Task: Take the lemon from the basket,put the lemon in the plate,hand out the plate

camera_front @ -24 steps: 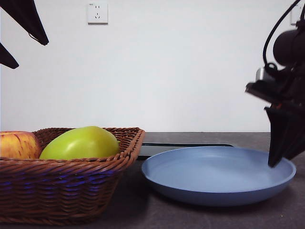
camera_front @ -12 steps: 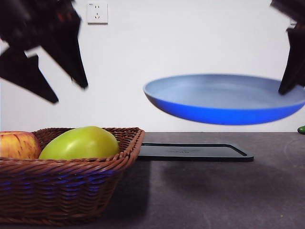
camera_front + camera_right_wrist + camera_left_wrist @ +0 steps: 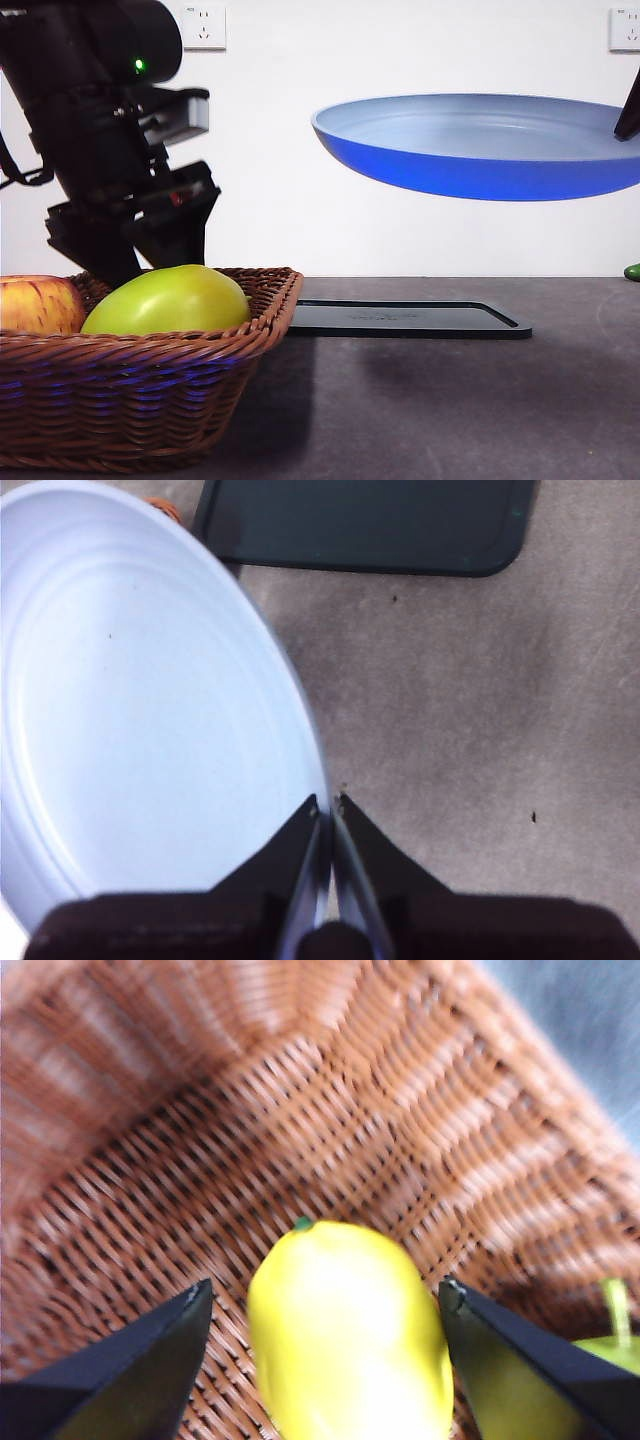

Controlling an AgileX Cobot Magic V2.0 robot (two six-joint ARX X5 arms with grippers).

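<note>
The lemon (image 3: 345,1350) lies on the floor of the wicker basket (image 3: 420,1130), seen only in the left wrist view. My left gripper (image 3: 325,1285) is open, one jaw on each side of the lemon, not closed on it. In the front view the left arm (image 3: 110,170) reaches down into the basket (image 3: 130,390) behind the green fruit; the lemon is hidden there. My right gripper (image 3: 326,802) is shut on the rim of the light-blue plate (image 3: 140,710). It holds the empty plate (image 3: 480,150) high above the table at the right.
A large yellow-green fruit (image 3: 168,300) and a red-yellow apple (image 3: 38,304) sit in the basket's near side. A flat black tray (image 3: 400,318) lies on the dark table behind and below the plate; it also shows in the right wrist view (image 3: 370,525).
The right gripper has lifted the plate from the table to well above it. The left arm has come down from the top left corner into the basket.
</note>
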